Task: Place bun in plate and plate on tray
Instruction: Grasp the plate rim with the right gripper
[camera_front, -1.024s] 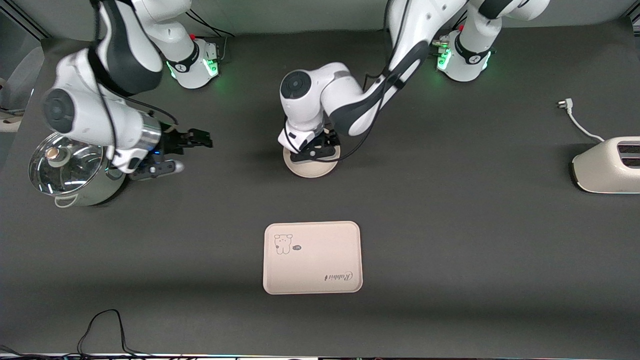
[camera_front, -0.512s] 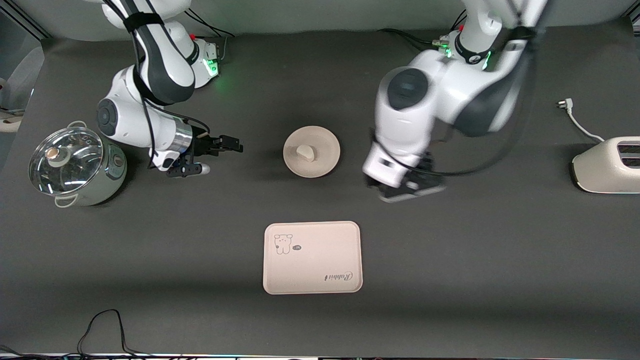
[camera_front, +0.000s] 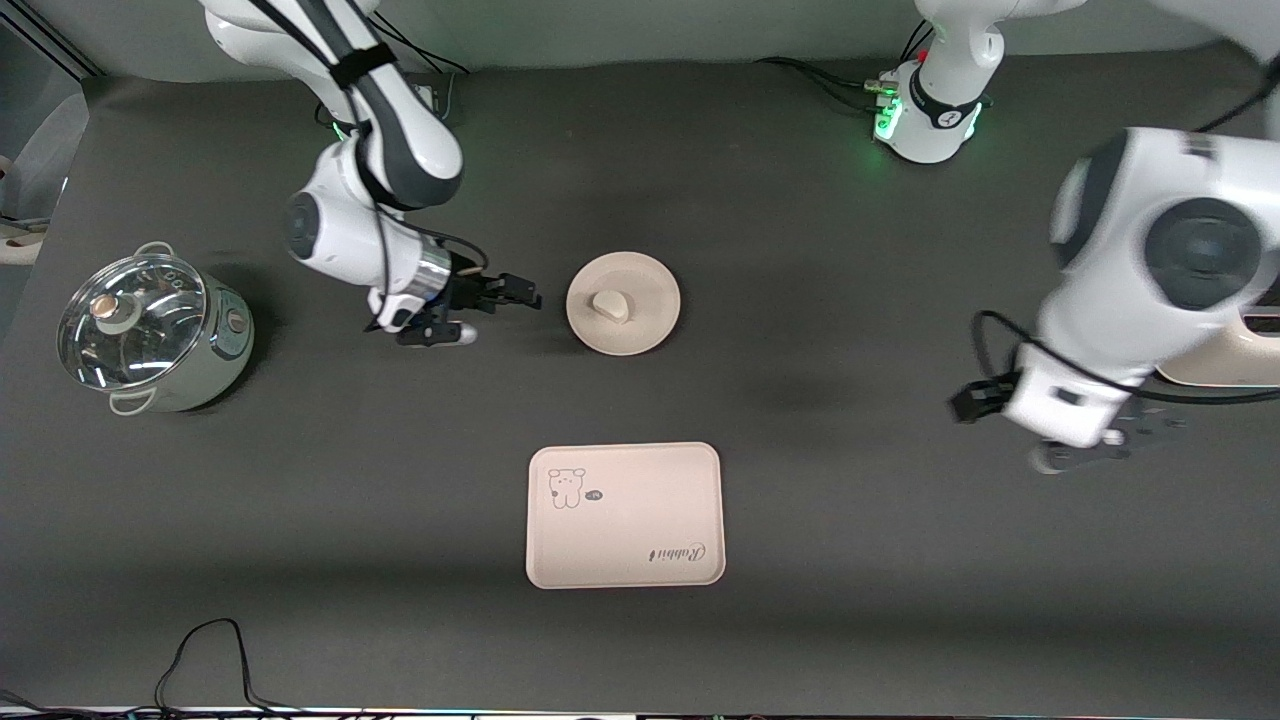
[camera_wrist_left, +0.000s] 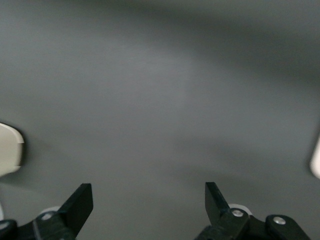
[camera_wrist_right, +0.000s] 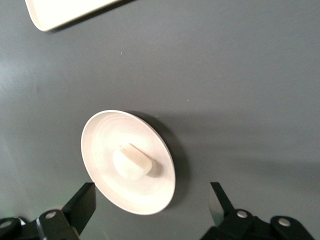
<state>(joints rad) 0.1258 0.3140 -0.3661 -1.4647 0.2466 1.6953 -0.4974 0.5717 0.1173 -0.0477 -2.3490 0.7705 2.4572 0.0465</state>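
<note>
Dark table mat (camera_front: 800, 560) | front: I see bun (camera_front: 608, 303) on plate (camera_front: 650, 320), tray (camera_front: 680, 500) nearer the camera, apart | right gripper (camera_front: 500, 310) beside plate, fingers spread, empty | left wrist: left gripper (camera_wrist_left: 149, 200) wide apart over bare mat | right wrist: bun (camera_wrist_right: 131, 162) in plate (camera_wrist_right: 100, 150).

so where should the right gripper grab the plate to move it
Probably by the raised rim of the plate, at the edge toward the right arm's end of the table, where the open right gripper waits beside it. The bun sits mid-plate, so a rim pinch clears it; keep it level.
</note>
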